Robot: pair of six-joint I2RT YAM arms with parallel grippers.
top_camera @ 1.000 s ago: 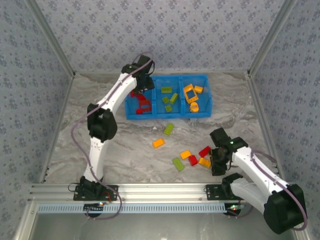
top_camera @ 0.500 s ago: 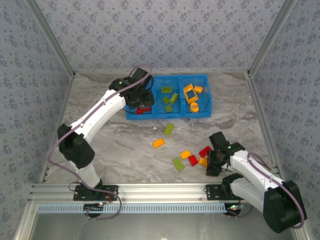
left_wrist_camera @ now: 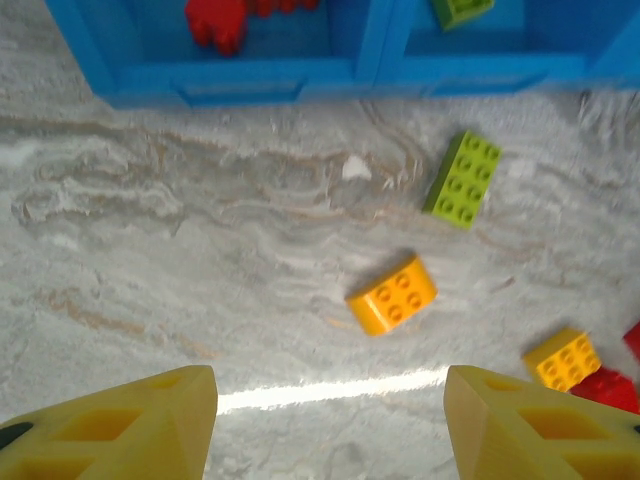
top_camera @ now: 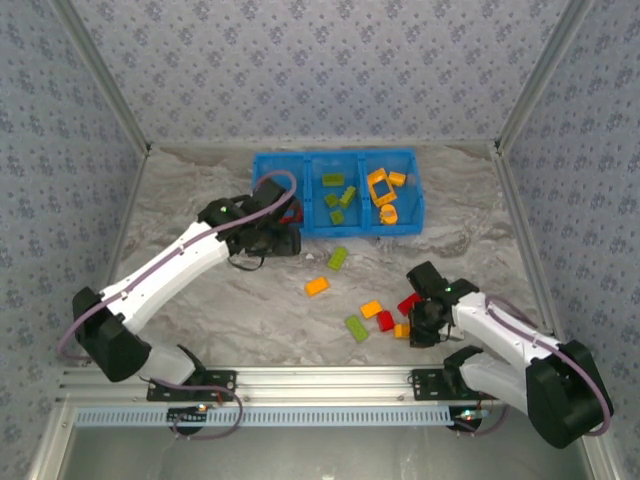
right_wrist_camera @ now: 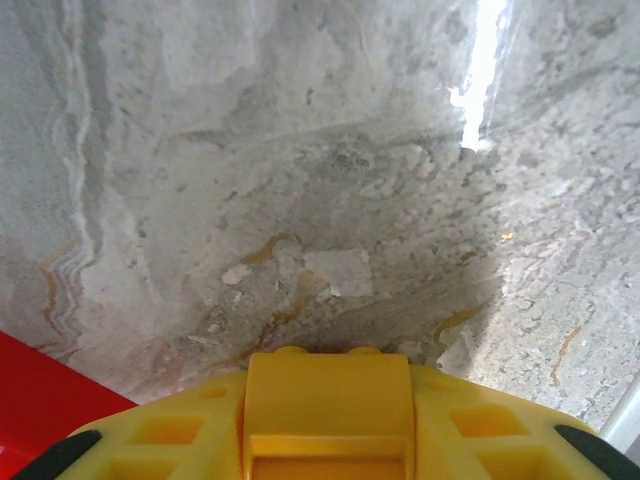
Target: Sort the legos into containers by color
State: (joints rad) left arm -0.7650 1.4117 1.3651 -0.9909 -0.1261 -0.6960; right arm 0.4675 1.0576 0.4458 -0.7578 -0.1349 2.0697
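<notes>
- Blue plastic bin [top_camera: 370,229] with three compartments. The left gripper [left_wrist_camera: 330,388] has drawn back from its red end to above the marbled table [left_wrist_camera: 200,250], jaws wide and empty.
- Right gripper [top_camera: 410,328] has dropped and closed on a studded orange-yellow brick [right_wrist_camera: 327,390], fingers [right_wrist_camera: 150,435] flush on either side.
- Loose legos on the table: green brick [left_wrist_camera: 463,180], orange brick [left_wrist_camera: 392,295].
- Red brick [right_wrist_camera: 30,400] is cut off at the frame edge. Cannot tell whether the held brick is lifted.
</notes>
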